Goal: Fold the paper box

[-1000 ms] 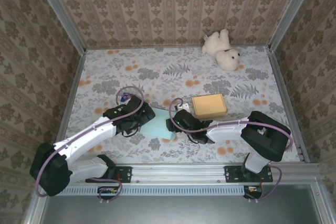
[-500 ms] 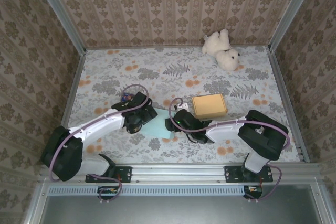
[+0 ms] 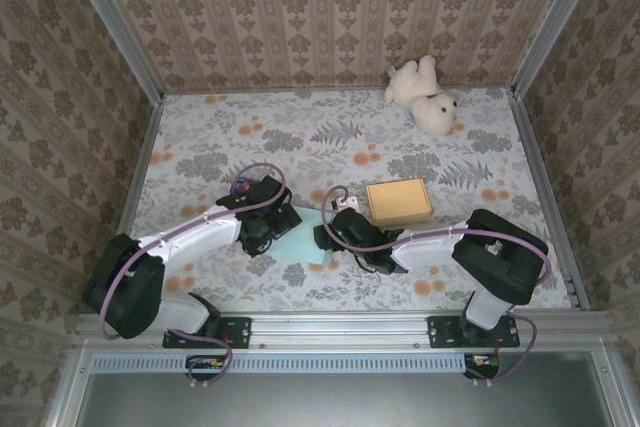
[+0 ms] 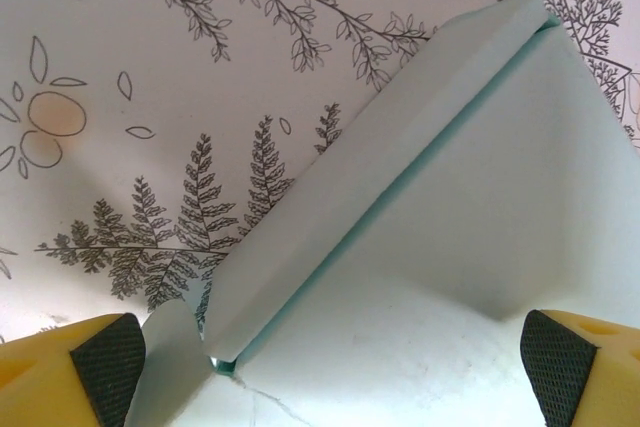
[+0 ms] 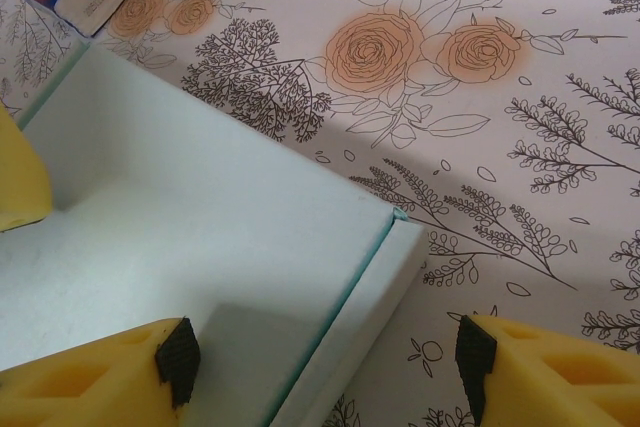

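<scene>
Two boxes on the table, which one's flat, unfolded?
The pale blue paper box: a flat sheet with low flaps. The tan cardboard box beyond it is a closed block.

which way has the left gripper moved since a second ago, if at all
Yes. In the top view the left gripper has shifted slightly to the right, closer to the brown box, which has stayed in place.

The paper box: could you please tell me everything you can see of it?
The paper box is a pale blue-green card, lying mostly flat on the flowered tablecloth between the two arms. A narrow side flap is creased along its edge and raised slightly, and another shows in the right wrist view. The open left gripper and open right gripper each straddle an edge. Contact cannot be told.
</scene>
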`<control>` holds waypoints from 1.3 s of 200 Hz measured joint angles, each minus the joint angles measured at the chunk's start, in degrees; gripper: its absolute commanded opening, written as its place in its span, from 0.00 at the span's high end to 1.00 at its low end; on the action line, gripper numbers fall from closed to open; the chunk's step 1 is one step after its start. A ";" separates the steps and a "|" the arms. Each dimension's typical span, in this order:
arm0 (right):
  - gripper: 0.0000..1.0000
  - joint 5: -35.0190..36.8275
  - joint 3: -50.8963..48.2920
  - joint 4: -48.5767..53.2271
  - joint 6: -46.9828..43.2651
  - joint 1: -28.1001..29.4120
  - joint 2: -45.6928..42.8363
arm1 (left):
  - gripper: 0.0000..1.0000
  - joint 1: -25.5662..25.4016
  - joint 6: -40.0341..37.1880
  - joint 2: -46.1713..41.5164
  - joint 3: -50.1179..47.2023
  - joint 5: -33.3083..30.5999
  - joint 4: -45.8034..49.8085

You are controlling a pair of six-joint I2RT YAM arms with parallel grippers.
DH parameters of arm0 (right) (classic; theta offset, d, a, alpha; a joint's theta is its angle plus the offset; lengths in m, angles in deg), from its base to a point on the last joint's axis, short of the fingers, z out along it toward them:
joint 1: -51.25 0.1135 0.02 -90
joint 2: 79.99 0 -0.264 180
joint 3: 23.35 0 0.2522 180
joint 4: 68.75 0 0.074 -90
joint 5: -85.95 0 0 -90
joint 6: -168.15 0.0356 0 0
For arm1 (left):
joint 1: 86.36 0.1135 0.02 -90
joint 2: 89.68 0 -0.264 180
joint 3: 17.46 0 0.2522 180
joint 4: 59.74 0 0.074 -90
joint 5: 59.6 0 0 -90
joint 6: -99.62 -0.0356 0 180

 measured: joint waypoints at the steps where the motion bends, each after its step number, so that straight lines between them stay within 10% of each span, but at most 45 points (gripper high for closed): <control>1: 0.28 0.02 0.00 -0.02 0.00 0.00 0.00 | 0.00 0.00 0.04 0.00 0.00 0.00 0.02; 260: 0.28 -0.96 -0.24 -1.44 0.26 -0.63 0.52 | 0.16 2.99 4.37 1.38 -1.86 4.87 -4.57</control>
